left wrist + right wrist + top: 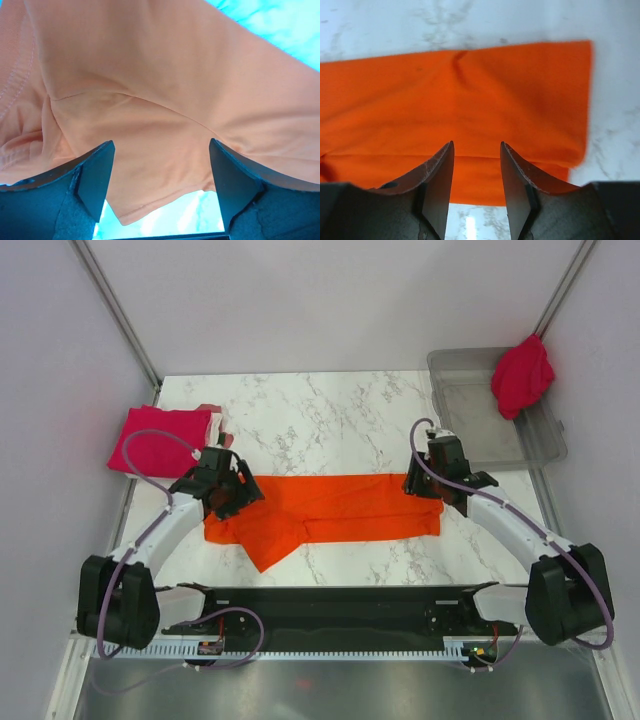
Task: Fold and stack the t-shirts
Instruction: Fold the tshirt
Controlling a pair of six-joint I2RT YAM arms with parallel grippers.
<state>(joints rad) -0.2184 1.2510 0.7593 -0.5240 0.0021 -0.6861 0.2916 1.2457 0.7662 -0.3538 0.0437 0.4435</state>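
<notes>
Left hand [232, 494], right hand [425, 483] gape above opposite orange t-shirt [340, 507] edges.

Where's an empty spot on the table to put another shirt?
The biggest bare patch of the table is at the far middle, between the crimson shirts on the left and the grey bin on the right, beyond the orange shirt. A thinner strip lies nearer than the orange shirt. Both sides are crowded.

Folded into a wide band mid-frame, 1 orange t-shirt [330, 508]; at left, 1 folded crimson t-shirt [160, 440]; upper right, 1 crumpled crimson t-shirt [522, 375].
</notes>
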